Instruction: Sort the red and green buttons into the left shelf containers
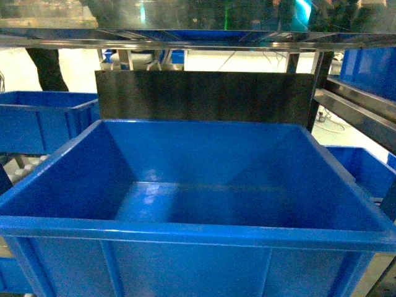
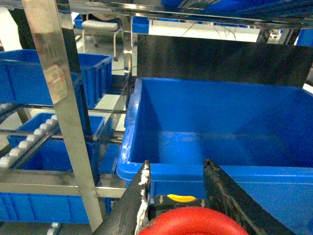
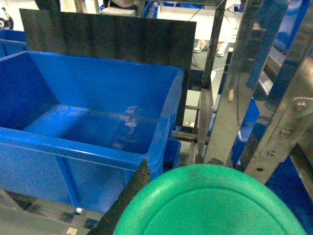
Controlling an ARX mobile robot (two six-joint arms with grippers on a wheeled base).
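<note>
The left gripper [image 2: 176, 196] has its jaws clamped on the red button [image 2: 194, 221], whose domed cap fills the bottom edge of the left wrist view, just short of the near rim of the large blue bin [image 2: 215, 147]. A yellow mark sits on the dark body just behind the cap. The right gripper [image 3: 146, 196] carries the green button [image 3: 210, 203]; only one dark finger [image 3: 128, 196] shows, pressed against the cap's left side, so the jaws appear closed on it. The green cap faces the camera, off the bin's near right corner; its body is hidden, so the long axis cannot be read.

The head view shows the same bin [image 1: 185, 232] from the front, with a dark backboard [image 1: 204, 96] behind it, but neither gripper nor button. The left wrist view shows the steel shelf post [image 2: 63, 112] and roller rails left of the bin.
</note>
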